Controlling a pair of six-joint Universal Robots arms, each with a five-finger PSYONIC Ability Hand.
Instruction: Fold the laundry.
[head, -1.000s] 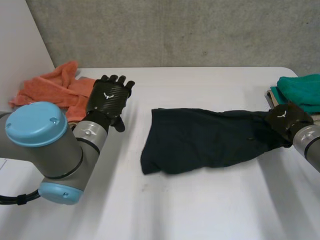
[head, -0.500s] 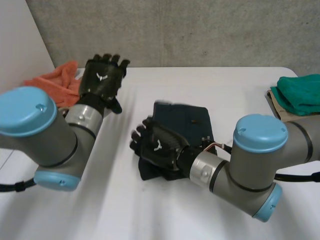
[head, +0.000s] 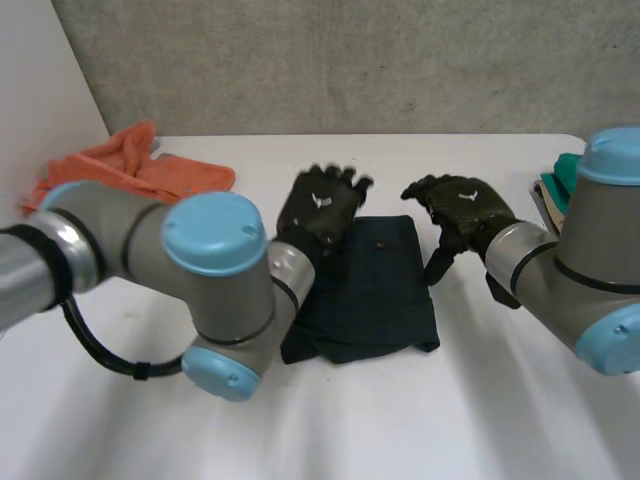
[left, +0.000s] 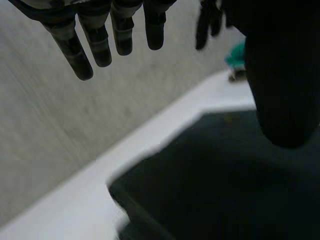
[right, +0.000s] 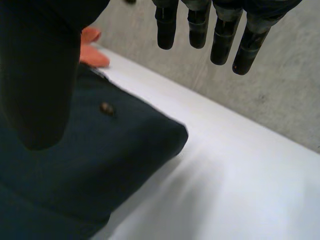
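Observation:
A dark navy cloth lies folded over in the middle of the white table. My left hand hovers over the cloth's far left corner with straight fingers and holds nothing; the cloth lies under its palm. My right hand is just off the cloth's far right corner, open, its fingers straight above bare table and the cloth under its thumb side.
An orange towel lies crumpled at the table's far left. A teal folded cloth sits on a stack at the far right edge, partly behind my right arm. A grey wall runs behind the table.
My right hand carried the cloth's right end leftward, folding it over, then let go and drew back to the right. My left hand swung from beside the orange towel to the cloth's far left corner.

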